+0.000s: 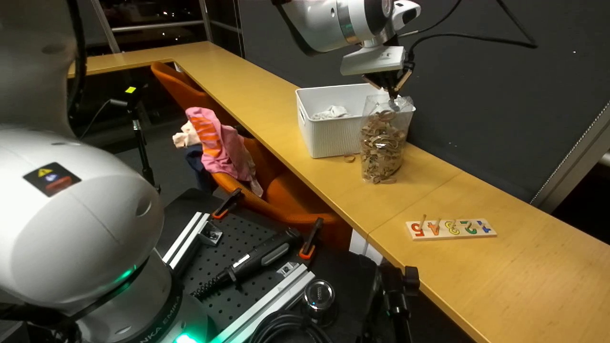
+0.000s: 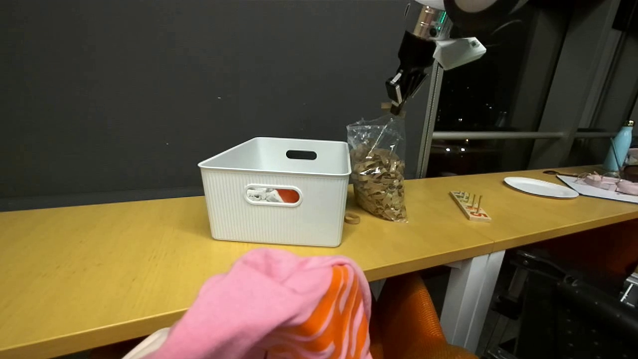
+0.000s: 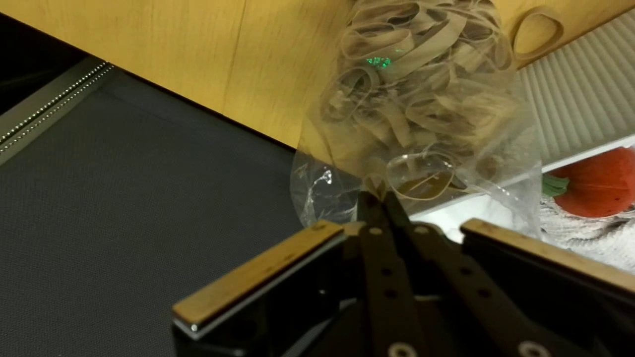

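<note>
A clear plastic bag [image 1: 382, 152] full of brown rubber bands stands upright on the table, beside a white bin. It shows in both exterior views [image 2: 380, 182] and fills the upper middle of the wrist view [image 3: 426, 94]. Right at the bag's top is my gripper [image 3: 379, 196], its fingertips brought together. A brown rubber band [image 3: 373, 184] is pinched between the tips; its ends stick out beside them in an exterior view [image 2: 386, 105]. The gripper [image 1: 393, 93] points down. Whether the tips also touch the plastic, I cannot tell.
The white bin [image 2: 274, 224] holds whitish cloth and something red. A loose band [image 3: 538, 32] lies between bag and bin. Farther along stand a peg board with numbers [image 1: 445, 233] and a white plate [image 2: 541, 187]. A dark wall rises behind; a chair with pink cloth [image 1: 228, 147] stands in front.
</note>
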Robot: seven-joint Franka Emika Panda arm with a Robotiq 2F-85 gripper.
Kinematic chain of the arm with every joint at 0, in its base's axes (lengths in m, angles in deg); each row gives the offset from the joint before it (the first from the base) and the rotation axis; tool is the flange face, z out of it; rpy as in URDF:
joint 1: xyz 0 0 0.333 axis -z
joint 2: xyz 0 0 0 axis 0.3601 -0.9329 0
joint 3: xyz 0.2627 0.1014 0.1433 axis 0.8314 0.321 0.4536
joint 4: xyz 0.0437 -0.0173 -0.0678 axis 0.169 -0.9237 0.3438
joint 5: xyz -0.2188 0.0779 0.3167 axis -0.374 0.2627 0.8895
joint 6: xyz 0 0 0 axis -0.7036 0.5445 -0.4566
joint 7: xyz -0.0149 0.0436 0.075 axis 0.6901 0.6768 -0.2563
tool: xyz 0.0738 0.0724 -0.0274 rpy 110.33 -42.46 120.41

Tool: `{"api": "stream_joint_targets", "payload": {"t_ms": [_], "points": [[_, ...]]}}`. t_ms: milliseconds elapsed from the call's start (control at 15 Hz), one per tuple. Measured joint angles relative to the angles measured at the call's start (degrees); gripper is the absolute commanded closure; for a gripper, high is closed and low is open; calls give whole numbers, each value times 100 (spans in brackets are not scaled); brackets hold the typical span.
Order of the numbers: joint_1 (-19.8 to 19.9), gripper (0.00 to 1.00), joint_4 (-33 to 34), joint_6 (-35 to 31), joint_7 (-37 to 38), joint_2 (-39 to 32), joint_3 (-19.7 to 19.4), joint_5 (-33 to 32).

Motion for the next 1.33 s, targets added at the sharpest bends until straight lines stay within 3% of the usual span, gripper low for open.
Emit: {"api": "stream_joint_targets", "payload": {"t_ms": [533, 1333], "points": [[188, 99, 481, 11, -216, -488, 115, 18], [8, 99, 635, 12, -255, -620, 165, -42]]}}
